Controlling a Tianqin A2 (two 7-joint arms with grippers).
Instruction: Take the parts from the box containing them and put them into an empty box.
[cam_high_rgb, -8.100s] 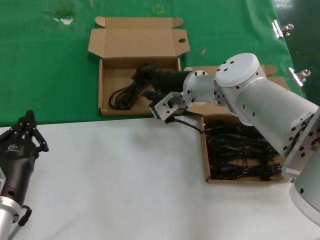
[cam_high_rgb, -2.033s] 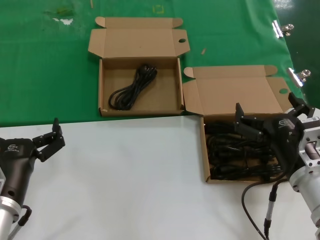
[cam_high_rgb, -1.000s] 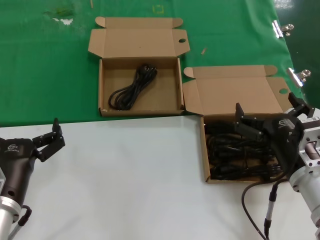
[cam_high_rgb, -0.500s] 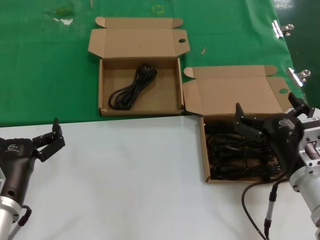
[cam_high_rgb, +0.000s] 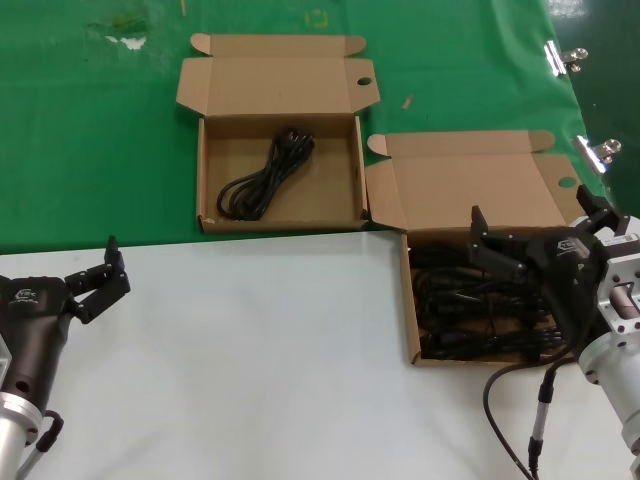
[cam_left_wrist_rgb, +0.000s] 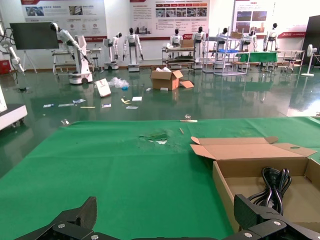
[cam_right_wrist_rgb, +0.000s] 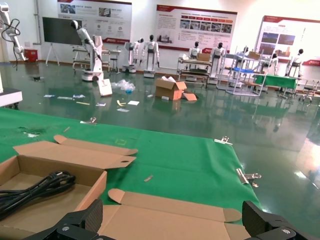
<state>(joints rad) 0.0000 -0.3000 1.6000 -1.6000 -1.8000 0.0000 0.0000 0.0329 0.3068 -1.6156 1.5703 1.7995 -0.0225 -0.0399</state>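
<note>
The box containing the parts (cam_high_rgb: 409, 310) lies at the right, its lid (cam_right_wrist_rgb: 165, 220) folded back, with several black power cords (cam_high_rgb: 470, 310) piled in it. My right gripper (cam_high_rgb: 533, 218) hovers open over this pile, holding nothing; in the right wrist view it (cam_right_wrist_rgb: 175, 214) faces the lid. The other box (cam_high_rgb: 205, 180) sits farther off on the green cloth and holds one looped cord (cam_high_rgb: 265, 175), also seen as a cord (cam_left_wrist_rgb: 274, 182) from the left wrist. My left gripper (cam_high_rgb: 90, 278) waits open at the near left over the white table, its fingers (cam_left_wrist_rgb: 85, 215) wide apart.
Green cloth (cam_high_rgb: 90, 140) covers the far half of the table and white surface (cam_high_rgb: 260, 370) the near half. Metal clips (cam_high_rgb: 565, 57) sit at the cloth's right edge. My own black cable (cam_high_rgb: 520, 400) loops near the right arm.
Eight seconds ago my right arm reached over the far box; it now sits back over the full box. My left gripper has opened. Nothing has moved in the last two seconds.
</note>
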